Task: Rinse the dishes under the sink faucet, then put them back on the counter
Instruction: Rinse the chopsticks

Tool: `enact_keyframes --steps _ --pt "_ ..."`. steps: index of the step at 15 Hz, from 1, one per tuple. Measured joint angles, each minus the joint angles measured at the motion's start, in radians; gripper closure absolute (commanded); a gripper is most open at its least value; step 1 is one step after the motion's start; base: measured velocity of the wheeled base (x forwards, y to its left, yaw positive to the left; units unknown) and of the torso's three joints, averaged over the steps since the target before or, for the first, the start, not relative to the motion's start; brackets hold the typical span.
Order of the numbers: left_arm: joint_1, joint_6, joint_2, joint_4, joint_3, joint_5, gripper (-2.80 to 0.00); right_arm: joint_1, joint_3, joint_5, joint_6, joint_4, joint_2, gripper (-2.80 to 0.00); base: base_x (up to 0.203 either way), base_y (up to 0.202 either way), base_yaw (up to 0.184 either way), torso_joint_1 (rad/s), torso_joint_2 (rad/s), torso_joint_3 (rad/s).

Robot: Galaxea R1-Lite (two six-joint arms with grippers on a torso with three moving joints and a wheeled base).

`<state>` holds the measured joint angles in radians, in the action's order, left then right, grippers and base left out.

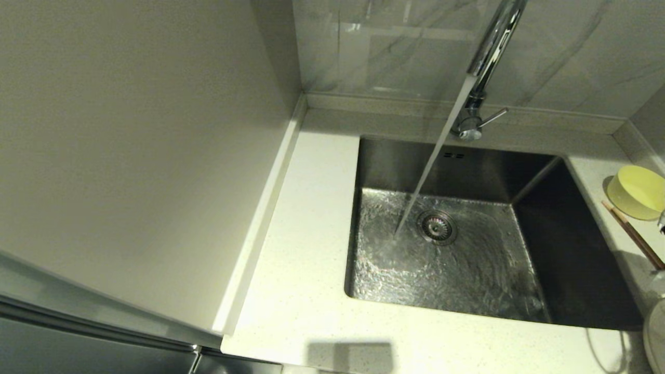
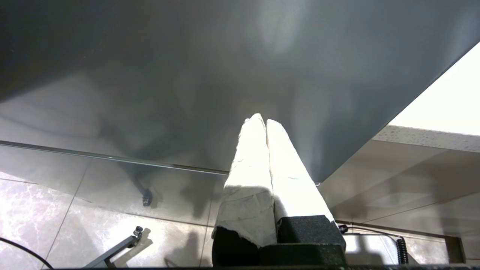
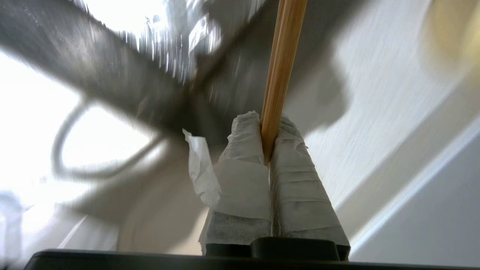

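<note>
The right claw pinches the chopsticks between its taped fingers, the sticks jutting out past the tips; in the head view the chopsticks show at the right edge, over the tabletop strip beside the sink, just in front of the yellow-green bowl, which sits on that strip. Water runs from the faucet in a slanting stream that strikes the basin floor just beside the drain. What seems to be the plate's rim shows at the lower right edge, too little to be sure. The left claw is pressed together on nothing, parked low by a dark cabinet front, away from the work. The step in hand looks like rinsing the chopsticks. To do it well, the right arm should carry them across the sink rim without clipping the bowl, bring the free ends into the stream rather than the taped fingers, and tilt them downward so water runs off toward the drain. The grip sits near one end, so the sticks could pivot or slip when water pushes on them; a slow entry and a steady squeeze would help, then a short pause for dripping before going back to the tabletop
</note>
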<state>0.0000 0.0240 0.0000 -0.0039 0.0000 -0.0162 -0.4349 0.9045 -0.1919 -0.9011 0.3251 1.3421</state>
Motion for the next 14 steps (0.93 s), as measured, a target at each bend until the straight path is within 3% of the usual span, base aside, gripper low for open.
enact_keyframes --steps 4,8,14 --pt "0.0 0.0 0.0 0.0 0.0 0.0 0.0 0.195 -0.023 0.0 0.002 -0.217 -0.016 0.0 0.0 0.0 0.0 0.0 0.0 0.0" --pt "0.0 0.0 0.0 0.0 0.0 0.0 0.0 0.346 -0.027 0.0 0.038 -0.351 -0.018 0.0 0.0 0.0 0.0 0.0 0.0 0.0" --pt "0.0 0.0 0.0 0.0 0.0 0.0 0.0 0.591 -0.017 -0.002 0.252 -0.507 -0.014 0.0 0.0 0.0 0.0 0.0 0.0 0.0"
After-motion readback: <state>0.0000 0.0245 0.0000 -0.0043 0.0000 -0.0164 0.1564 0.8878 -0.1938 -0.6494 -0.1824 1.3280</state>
